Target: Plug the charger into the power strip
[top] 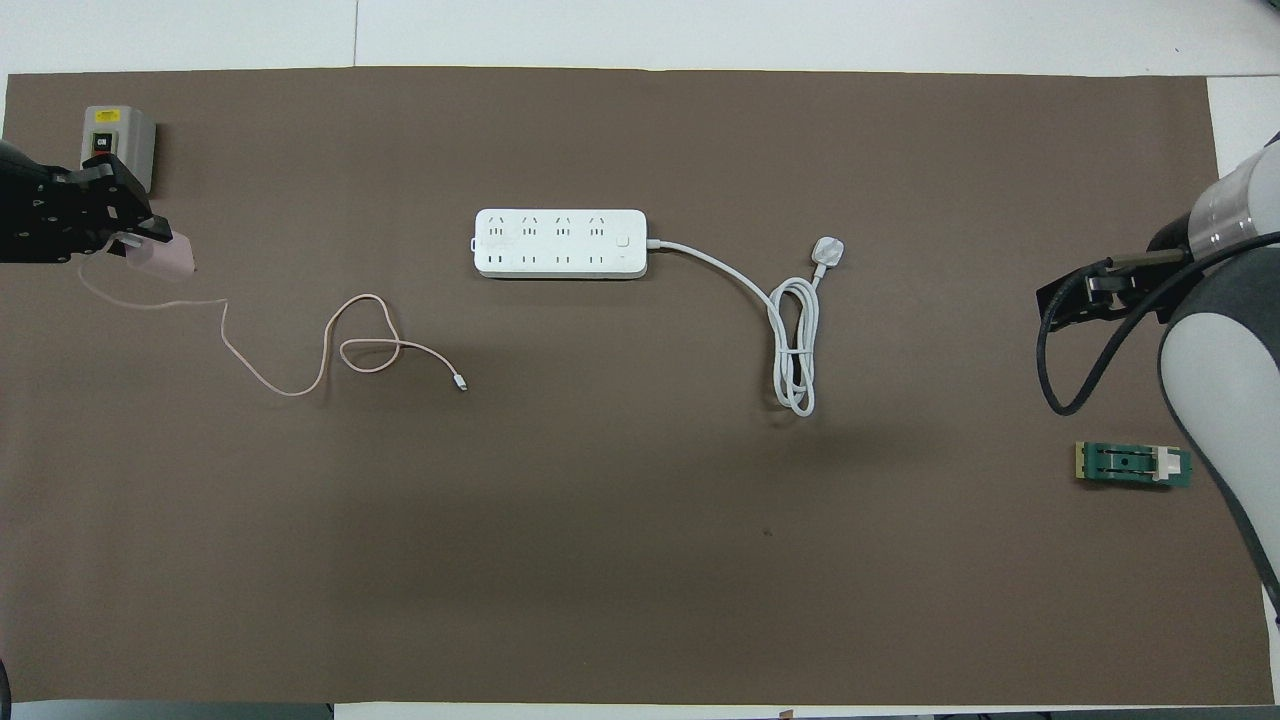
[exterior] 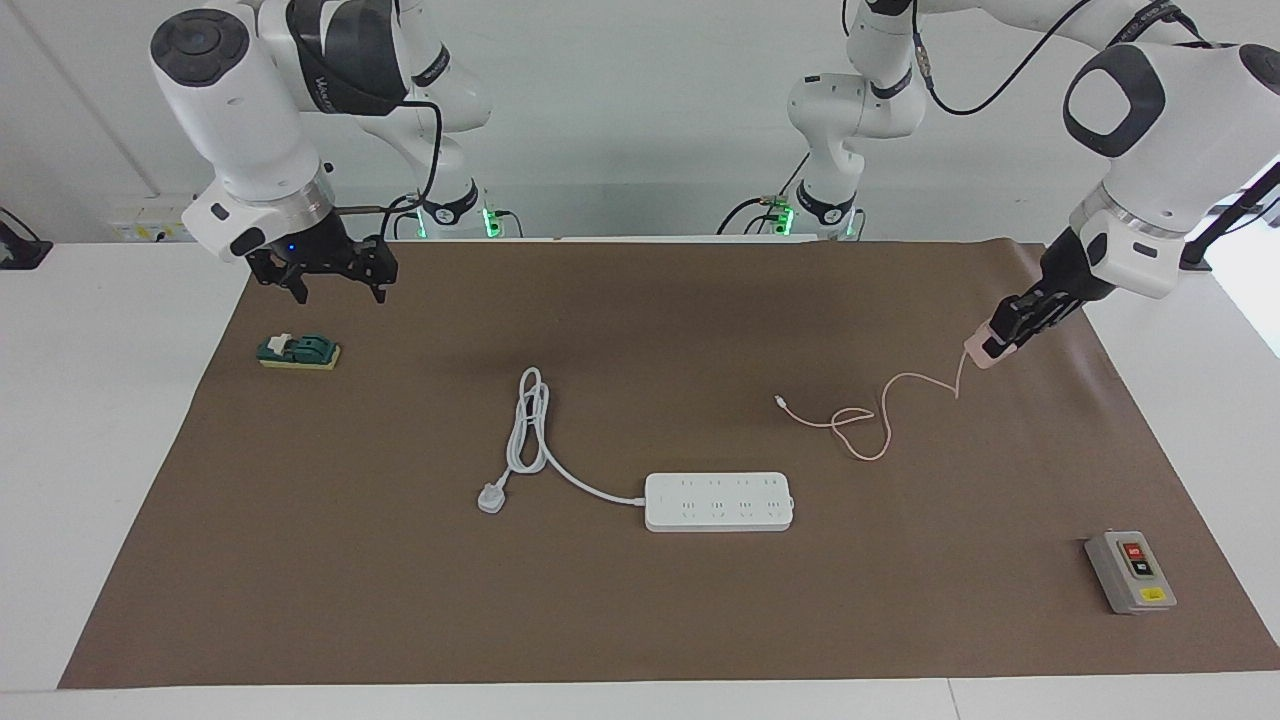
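Note:
The charger [exterior: 980, 354] is a small pale-pink cube, and my left gripper [exterior: 994, 340] is shut on it high above the mat at the left arm's end. Its thin pink cable [exterior: 872, 420] trails in loops on the mat toward the middle. In the overhead view the charger [top: 168, 259] shows at the tips of the left gripper [top: 138, 238]. The power strip [exterior: 718, 502] is a long white bar lying flat mid-table, farther from the robots than the cable; it also shows in the overhead view [top: 560, 243]. My right gripper [exterior: 338, 288] is open and empty, over the mat's corner at the right arm's end.
The strip's thick white cord ends in a white three-pin plug [exterior: 491, 497] toward the right arm's end. A grey box with red and black buttons [exterior: 1130, 571] stands at the left arm's end, farthest from the robots. A green block [exterior: 298, 352] lies under the right gripper.

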Controlling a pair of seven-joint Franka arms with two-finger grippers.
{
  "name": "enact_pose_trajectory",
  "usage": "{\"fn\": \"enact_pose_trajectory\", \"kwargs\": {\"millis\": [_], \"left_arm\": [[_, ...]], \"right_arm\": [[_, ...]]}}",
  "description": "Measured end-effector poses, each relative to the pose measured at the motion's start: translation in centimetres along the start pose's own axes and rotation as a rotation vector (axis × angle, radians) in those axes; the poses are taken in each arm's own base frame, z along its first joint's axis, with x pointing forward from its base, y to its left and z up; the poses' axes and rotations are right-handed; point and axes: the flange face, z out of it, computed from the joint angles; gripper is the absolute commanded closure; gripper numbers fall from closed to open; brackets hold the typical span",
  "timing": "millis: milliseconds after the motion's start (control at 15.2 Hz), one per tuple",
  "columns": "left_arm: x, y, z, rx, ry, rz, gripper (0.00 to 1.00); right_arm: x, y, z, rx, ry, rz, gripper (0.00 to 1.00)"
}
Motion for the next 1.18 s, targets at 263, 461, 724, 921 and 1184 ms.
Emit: {"fn": "enact_pose_trajectory", "kwargs": {"millis": [263, 461, 724, 921, 1184], "left_arm": [[-0.6, 1.6, 0.4, 0.096, 0.039, -0.154, 1.0], [-1.1, 2.7, 0.7, 0.102, 0.047, -0.33, 1.0], [-1.5, 3.5, 1.4, 0.102, 0.053, -0.62, 1.0], [-2.5, 6.3, 3.2, 0.117, 0.051, -0.781, 1.0], [-3.6, 11.7, 8.1, 0.149, 0.066, -0.947, 1.0]], "right_arm": [[0.5, 1.4, 1.1, 0.005, -0.019, 0.005, 0.0], [0.9, 0.9, 1.1, 0.007, -0.02, -0.005, 0.0], [0.8, 0.9, 0.8, 0.008, -0.031, -0.006, 0.0], [0.3, 0.9, 0.4, 0.008, -0.038, -0.005, 0.0], [-0.6, 1.0, 0.0, 0.009, -0.057, -0.004, 0.0]]}}
